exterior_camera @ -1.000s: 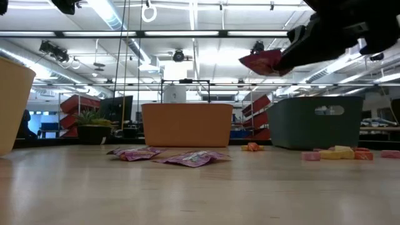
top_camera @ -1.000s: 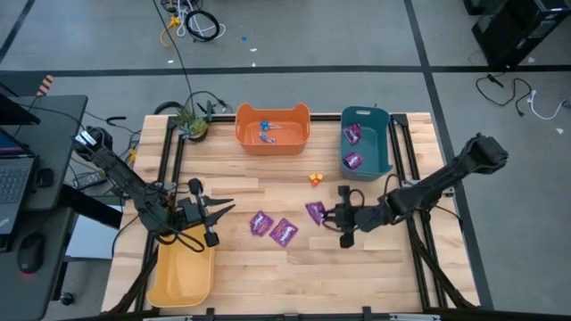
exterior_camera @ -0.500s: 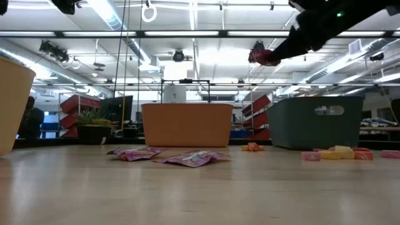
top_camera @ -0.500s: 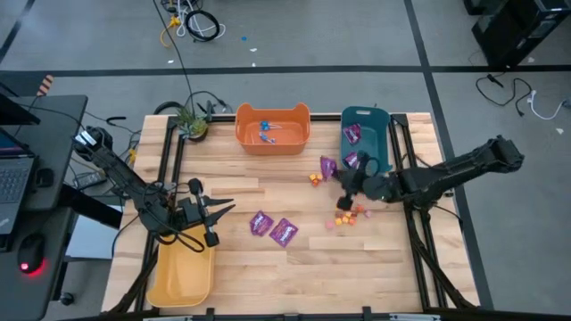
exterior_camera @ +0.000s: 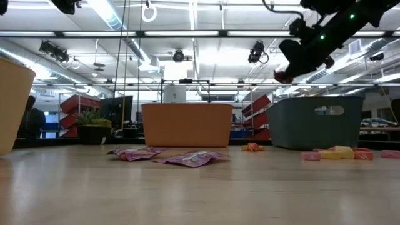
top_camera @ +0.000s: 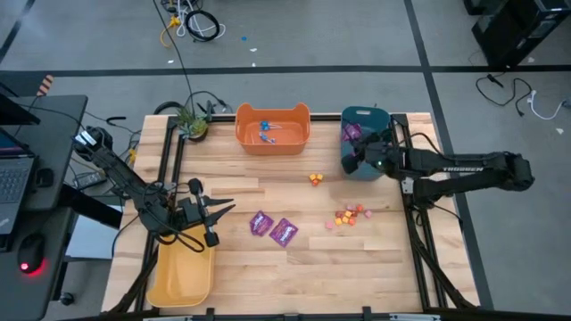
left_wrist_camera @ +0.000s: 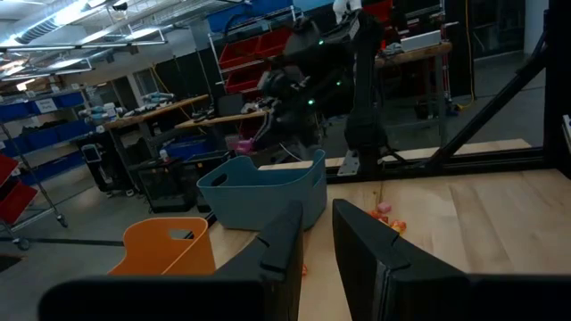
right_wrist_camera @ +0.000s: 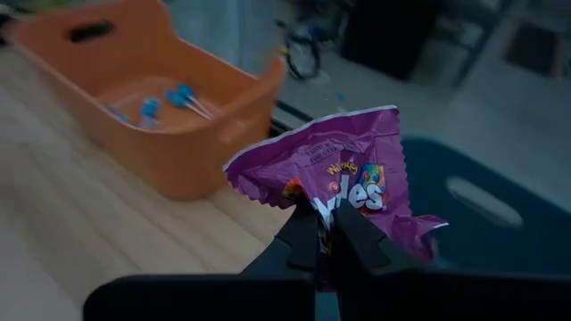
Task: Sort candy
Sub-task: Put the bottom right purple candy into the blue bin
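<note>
Purple packet [right_wrist_camera: 343, 183] | reads "...les", likely Skittles | right gripper [right_wrist_camera: 323, 234] pinches it

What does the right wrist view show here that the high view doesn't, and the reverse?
Only the right wrist view: the right gripper, jaws shut on a purple packet, its printed face readable. Only the high view: two purple packets and small orange pieces on the table, the yellow bin, the waiting left gripper. Both: the orange bin holding blue lollipops, and the teal bin.
</note>
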